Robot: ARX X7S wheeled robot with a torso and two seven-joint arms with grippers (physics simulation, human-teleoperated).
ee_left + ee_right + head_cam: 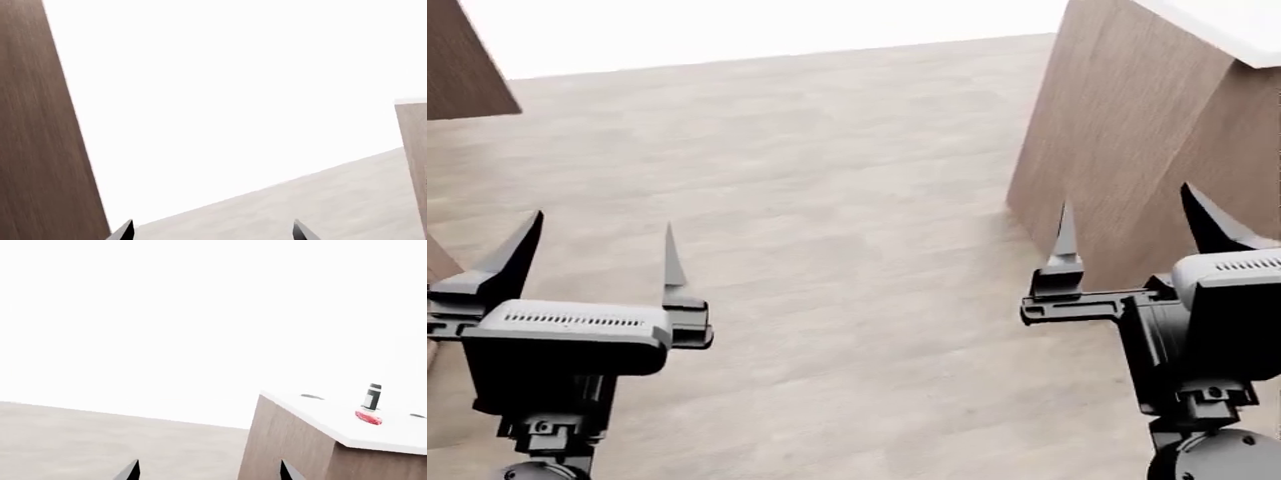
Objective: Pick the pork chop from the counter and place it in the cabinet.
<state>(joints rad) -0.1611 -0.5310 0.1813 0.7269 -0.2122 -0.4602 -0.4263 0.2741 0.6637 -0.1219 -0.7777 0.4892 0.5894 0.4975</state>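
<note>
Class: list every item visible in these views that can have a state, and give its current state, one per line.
left gripper: open, empty, above the floor.
right gripper: open, empty, beside the counter's base.
pork chop: lying on the counter, untouched.
dark cylinder: standing upright behind the pork chop.

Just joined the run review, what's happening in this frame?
Nothing is grasped yet. The left end effector and the right end effector are both open and empty, held out over the wood floor. The counter stands ahead on the robot's right. In the right wrist view, the pork chop lies on the white top, beside a small dark upright cylinder. The cabinet cannot be identified in these views.
</note>
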